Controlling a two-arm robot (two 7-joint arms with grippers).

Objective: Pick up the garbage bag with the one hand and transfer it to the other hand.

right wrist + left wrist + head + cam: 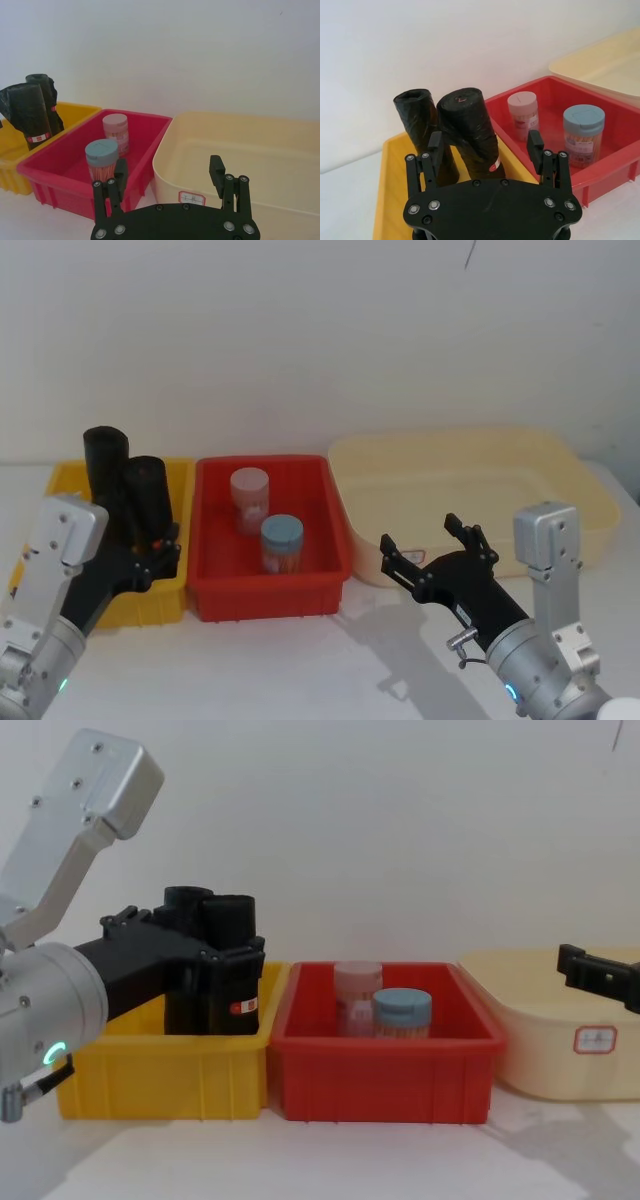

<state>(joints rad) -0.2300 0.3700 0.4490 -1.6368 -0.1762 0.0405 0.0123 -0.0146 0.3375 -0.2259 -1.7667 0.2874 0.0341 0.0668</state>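
Two black rolls stand side by side in the yellow bin (160,1070) at the left end of the desk (400,1160). The one I am after is the garbage bag (470,125), the roll nearer the red bin (380,1070). It stands upright, its long axis running up and down (with perhaps a slight lean). Its flat top end points up, and its small red-and-white label band sits low on its side, close to the bin's rim. The other roll (417,120) stands just beside it; I cannot tell whether the two touch.

My left pincer (485,145) is spread wide, with one finger on each side of the garbage bag's lower body. There is a clear gap between the roll and the finger toward the red bin, so nothing is gripped.

My right pincer (420,532) is spread as well and holds nothing. It hovers above the desk in front of the cream tub (560,490), well apart from the bag.

In the red bin stand a pink-lidded jar (249,483) and a blue-lidded jar (281,532).
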